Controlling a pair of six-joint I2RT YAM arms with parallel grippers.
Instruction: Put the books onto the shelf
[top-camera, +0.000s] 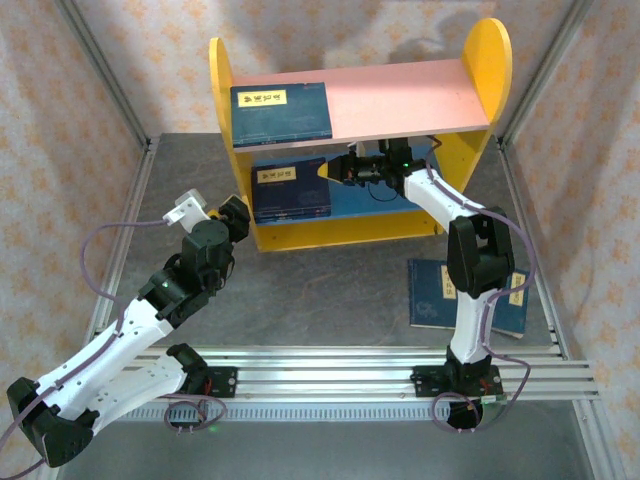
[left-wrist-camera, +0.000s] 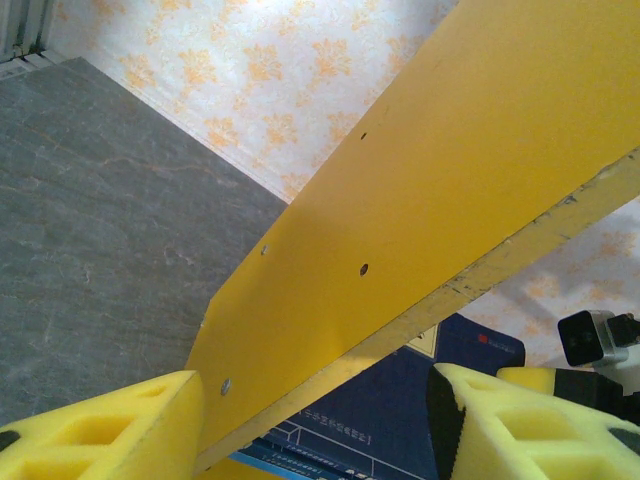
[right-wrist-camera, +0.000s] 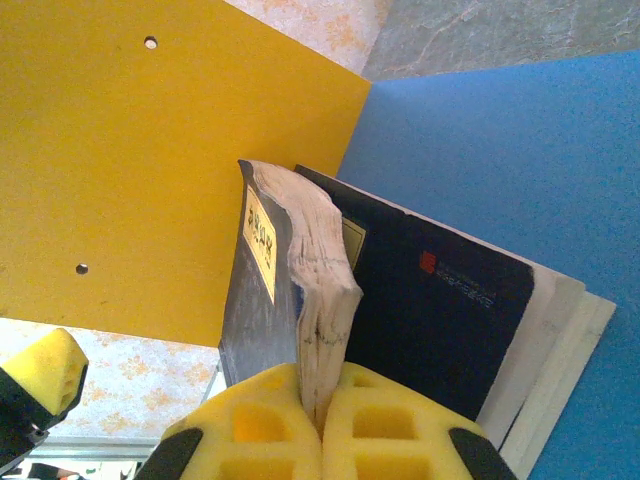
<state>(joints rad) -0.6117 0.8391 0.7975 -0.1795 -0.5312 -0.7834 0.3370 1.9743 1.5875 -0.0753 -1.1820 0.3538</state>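
The right arm (top-camera: 470, 262) partly hides a book (top-camera: 428, 295) on the grey tabletop (top-camera: 330, 290) before the shelf (top-camera: 487, 70). The right tool (right-wrist-camera: 322, 398), pads (right-wrist-camera: 270, 420) together at a leaning book's (right-wrist-camera: 318, 270) edge on the shelf's blue board (right-wrist-camera: 520, 150), may or may not pinch it. The left tool (left-wrist-camera: 315, 400) gapes astride the shelf's yellow side panel (left-wrist-camera: 450, 150); floral wallpaper (top-camera: 330, 30) stands behind.

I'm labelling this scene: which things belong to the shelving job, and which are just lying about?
Job: shelf; book on pink board; gripped book; other books on blue board; book on table; right pincer.
Just there: metal rails; patterned walls.
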